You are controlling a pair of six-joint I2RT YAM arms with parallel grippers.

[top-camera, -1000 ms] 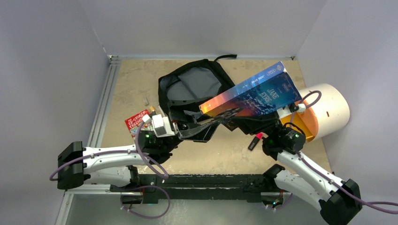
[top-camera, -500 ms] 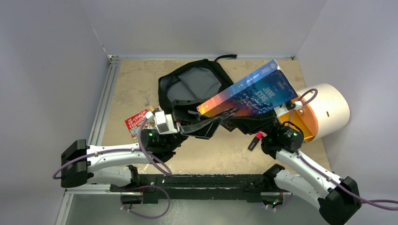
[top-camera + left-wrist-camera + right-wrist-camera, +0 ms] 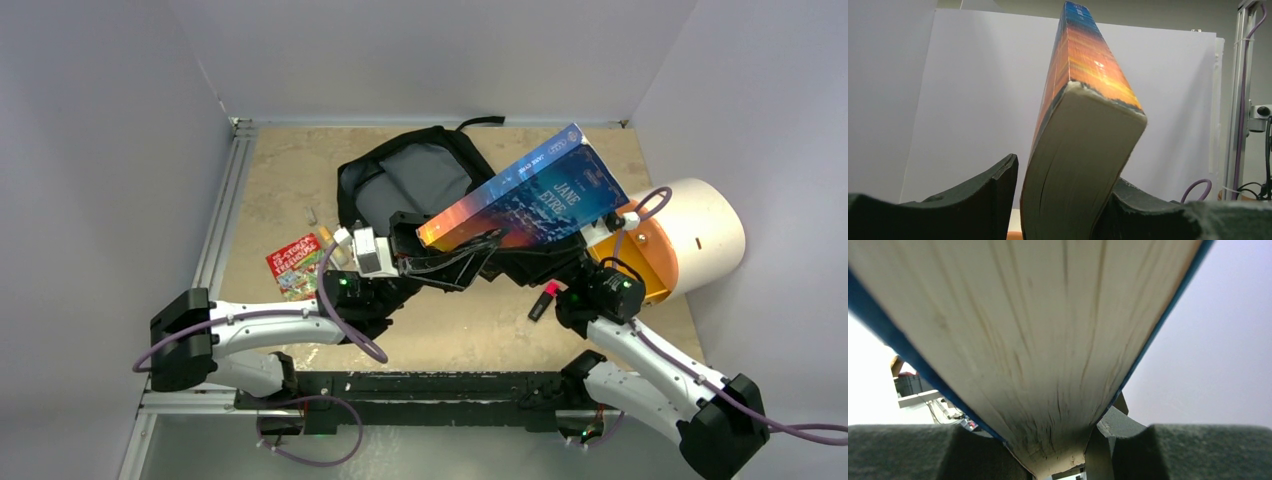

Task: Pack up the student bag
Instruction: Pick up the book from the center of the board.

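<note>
Right, starting at nine o'clock on the table (image 3: 260, 180): a small red booklet (image 3: 295, 266) lies flat near the left rail, right beside a few other small things. Moving in, the left gripper (image 3: 478, 248) reaches toward the middle with its jaws parted around the orange end of the book (image 3: 540, 195). From the left wrist, one finger (image 3: 993, 195) stands a sliver off the pages while the other presses the far side, so that's a straddle, not a clamp. At twelve o'clock the student bag (image 3: 415, 180) sprawls on the table, mouth gaping, grey lining up, its loop at the far edge. The book hangs in the air over the bag's near right side, its cover tilted and its spine running from eight up to two o'clock. On to the right gripper (image 3: 1058, 450): it's clamped firmly on the book's blue end, pages wedged between both fingers. Below it, at five o'clock, a small red-and-black stick (image 3: 543, 300) lies beside the right wrist. Finally, at three o'clock, a cream-and-orange cylinder (image 3: 700, 235) lies on its side.
</note>
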